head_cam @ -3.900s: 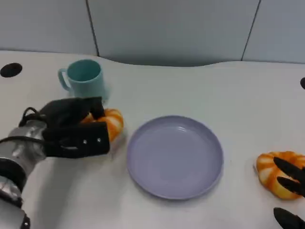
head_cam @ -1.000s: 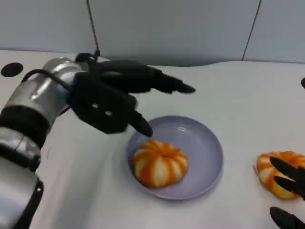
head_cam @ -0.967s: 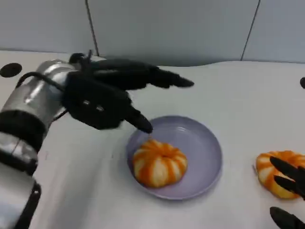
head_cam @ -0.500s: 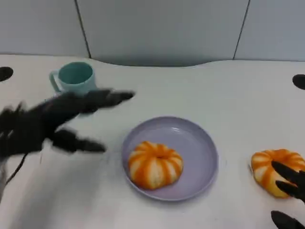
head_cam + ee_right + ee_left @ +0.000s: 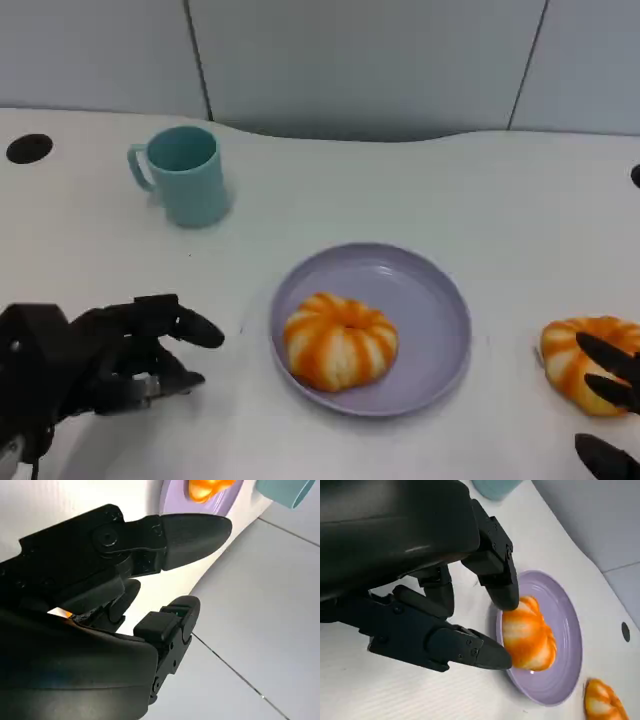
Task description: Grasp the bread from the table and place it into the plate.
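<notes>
A bread roll, orange with pale stripes, lies in the purple plate near the middle of the white worktop. It sits toward the plate's left side, resting on the plate floor and close to the rim there. In my left wrist view the same roll lies inside the plate, just past my fingertips.

My left hand is low at the near left of the worktop, well to the left of the plate and not touching it. It holds nothing; its fingers are spread apart and point toward the plate. From the wrist camera my left hand shows the same loose, released pose, with one finger above and one below and a bare gap between them.

A second bread roll of the same colouring lies on the worktop to the right of the plate, apart from it. My right hand is at the near right edge, its fingertips over or against that roll; I cannot tell whether they grip it. In the right wrist view my right hand has its fingers apart, with a sliver of orange beneath them.

A teal mug stands upright at the far left, well apart from the plate, its handle turned left.
</notes>
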